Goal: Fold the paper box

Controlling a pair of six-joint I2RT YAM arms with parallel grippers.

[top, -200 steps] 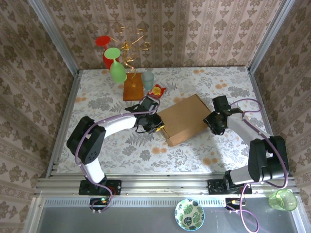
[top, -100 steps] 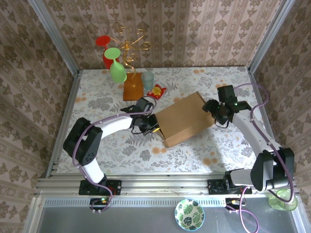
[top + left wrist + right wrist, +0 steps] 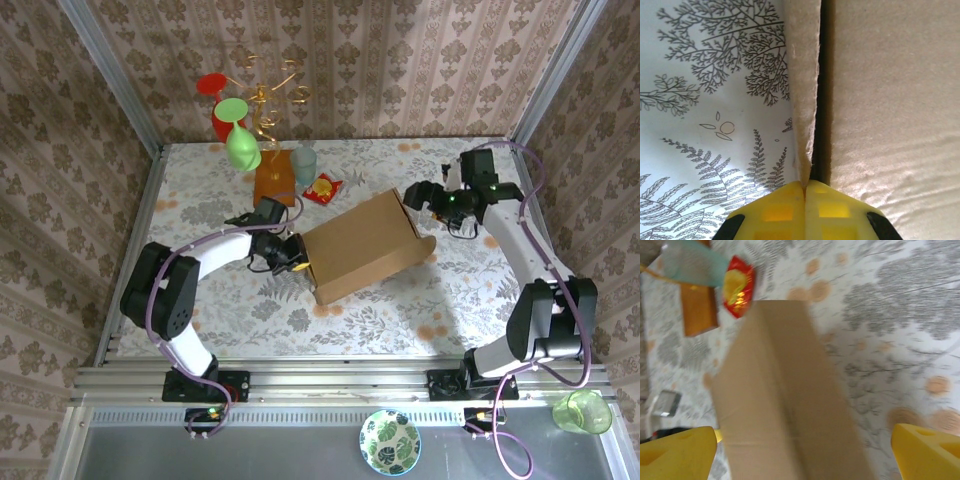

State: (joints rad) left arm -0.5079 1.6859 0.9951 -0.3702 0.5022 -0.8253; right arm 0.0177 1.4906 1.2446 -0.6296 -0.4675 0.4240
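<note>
Nothing readable; print on the red snack packet (image 3: 738, 286) is blurred.

overhead view looking down, wrist views close, all sharing paper box (image 3: 365, 248)

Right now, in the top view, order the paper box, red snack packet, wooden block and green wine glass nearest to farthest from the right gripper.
1. paper box, beside the right gripper
2. red snack packet, left of it
3. wooden block, further left
4. green wine glass, back left
</note>
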